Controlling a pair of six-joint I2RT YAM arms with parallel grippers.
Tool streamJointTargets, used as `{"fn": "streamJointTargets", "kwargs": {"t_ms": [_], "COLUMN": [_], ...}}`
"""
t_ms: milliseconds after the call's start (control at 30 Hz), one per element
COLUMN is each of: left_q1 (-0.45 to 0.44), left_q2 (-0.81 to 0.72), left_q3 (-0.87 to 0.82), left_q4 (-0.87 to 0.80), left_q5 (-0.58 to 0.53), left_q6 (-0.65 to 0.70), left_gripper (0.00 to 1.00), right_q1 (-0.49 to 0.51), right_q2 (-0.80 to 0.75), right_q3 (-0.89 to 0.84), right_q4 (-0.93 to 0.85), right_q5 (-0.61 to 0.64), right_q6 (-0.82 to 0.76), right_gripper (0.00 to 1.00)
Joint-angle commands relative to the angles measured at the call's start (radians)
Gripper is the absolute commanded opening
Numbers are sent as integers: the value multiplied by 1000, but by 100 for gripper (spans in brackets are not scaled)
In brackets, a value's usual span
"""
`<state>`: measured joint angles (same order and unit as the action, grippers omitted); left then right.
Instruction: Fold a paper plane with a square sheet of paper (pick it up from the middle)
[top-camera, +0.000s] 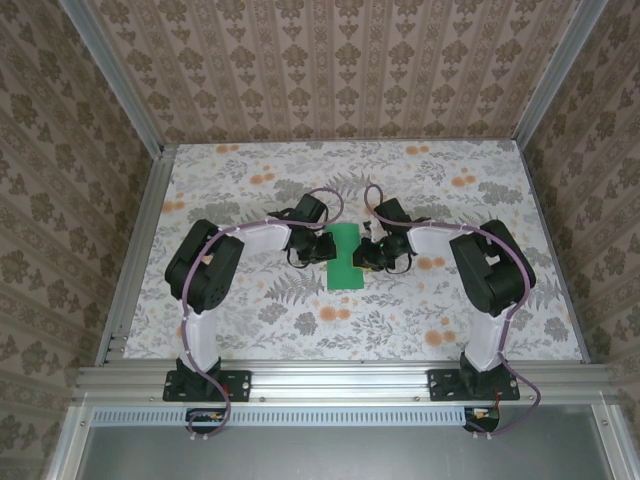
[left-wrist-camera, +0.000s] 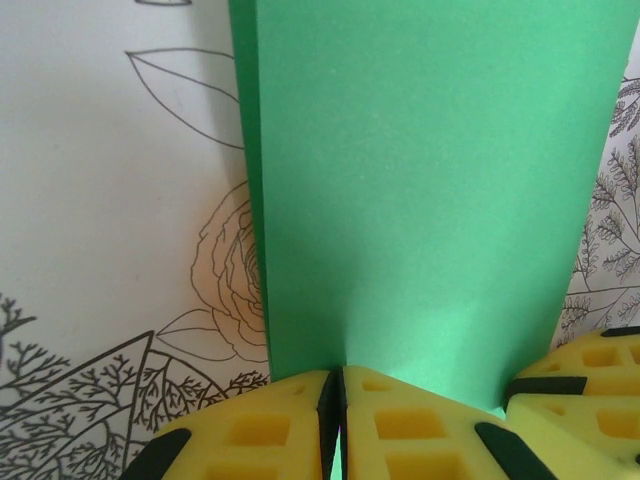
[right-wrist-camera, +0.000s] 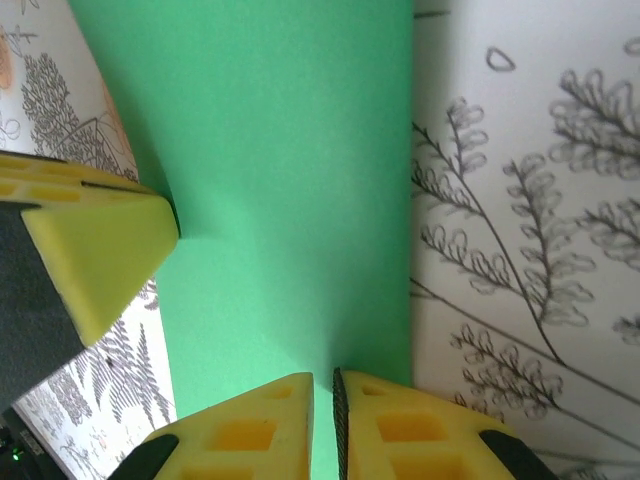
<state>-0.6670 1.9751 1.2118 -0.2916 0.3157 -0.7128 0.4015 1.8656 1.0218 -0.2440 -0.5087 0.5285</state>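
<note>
The square sheet of paper (top-camera: 345, 258), bright green, sits between the two arms at the middle of the table and looks narrower at its far end. My left gripper (top-camera: 319, 246) is at its left edge. In the left wrist view that gripper (left-wrist-camera: 338, 400) is shut, with the paper (left-wrist-camera: 430, 200) running into the slit between its yellow pads. My right gripper (top-camera: 368, 252) is at the sheet's right edge. In the right wrist view its jaws (right-wrist-camera: 324, 420) stand almost together on the paper (right-wrist-camera: 280, 180). A darker second layer shows along the sheet's left edge (left-wrist-camera: 250, 200).
The floral tablecloth (top-camera: 300, 320) covers the table. Patterned walls and aluminium posts (top-camera: 135, 250) close in the left, right and back. The right gripper's fingers (left-wrist-camera: 590, 390) show in the left wrist view, and the left gripper's fingers (right-wrist-camera: 100, 250) in the right wrist view.
</note>
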Motion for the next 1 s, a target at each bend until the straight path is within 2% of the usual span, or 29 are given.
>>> {"fn": "streamJointTargets", "kwargs": {"t_ms": [0,100,533,767,967], "left_q1": [-10,-11,-9,7,14], "left_q2": [96,97,77,-76,-223], "left_q3": [-61,-60,-66,-93,-134], "left_q4": [-166,-166,-167,-146,-25], "left_q5": [-87,-89,-95,-85,-22], "left_q6": [19,17,16,22,8], "left_gripper": [14,14,14,15,18], "right_q1": [8,33,44,125,180], "right_q2": [-60,-78,-66,-73,-109], "right_q3": [-26,-34,-151,-140,-132], "right_q4": [-77,-74,-107,-74,50], "right_q5": [-22,-55,-3,-33,-16], "right_q6": [-29,-28,-29,23,158], "right_gripper": [17,17,17,17,17]}}
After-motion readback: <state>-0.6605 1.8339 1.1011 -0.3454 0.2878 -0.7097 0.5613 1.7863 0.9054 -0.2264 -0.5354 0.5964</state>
